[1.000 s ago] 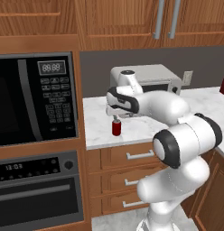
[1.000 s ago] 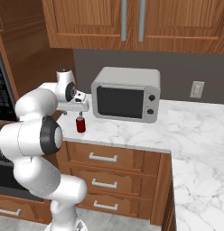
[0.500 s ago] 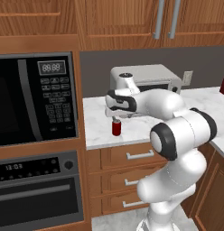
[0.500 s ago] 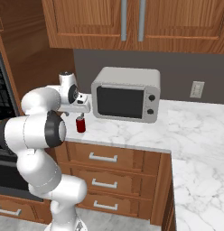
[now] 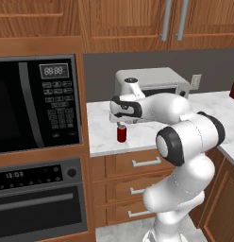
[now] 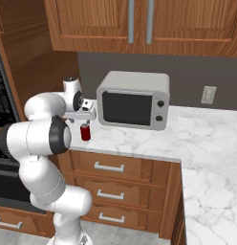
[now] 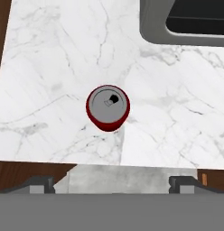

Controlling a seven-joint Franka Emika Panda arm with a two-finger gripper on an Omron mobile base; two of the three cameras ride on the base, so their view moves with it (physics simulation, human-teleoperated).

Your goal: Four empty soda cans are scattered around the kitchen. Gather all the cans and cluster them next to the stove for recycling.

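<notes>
One soda can (image 5: pixel 121 134) (image 6: pixel 85 132), red with a silvery top, stands upright on the white marble counter (image 5: pixel 102 142) near its front edge. My gripper (image 5: pixel 120 124) (image 6: pixel 83 122) hangs straight above it, pointing down, open and holding nothing. From the hand camera the can (image 7: pixel 108 108) sits centred, its round top facing me. The two fingertips (image 7: pixel 39 182) stand wide apart at the bottom, on either side of the can's line, and the gripper (image 7: pixel 111 182) is clear of it. The stove is out of view.
A grey countertop oven (image 5: pixel 152 82) (image 6: pixel 134 100) (image 7: pixel 186 22) stands just behind and right of the can. A wooden wall unit with a black built-in microwave (image 5: pixel 34 104) and oven (image 5: pixel 38 198) bounds the counter's left. Upper cabinets (image 5: pixel 137 23) hang overhead.
The arm's elbow has swung slightly to the left and the hand has settled a little lower over the can. The can has stayed put and the jaws have stayed open.
</notes>
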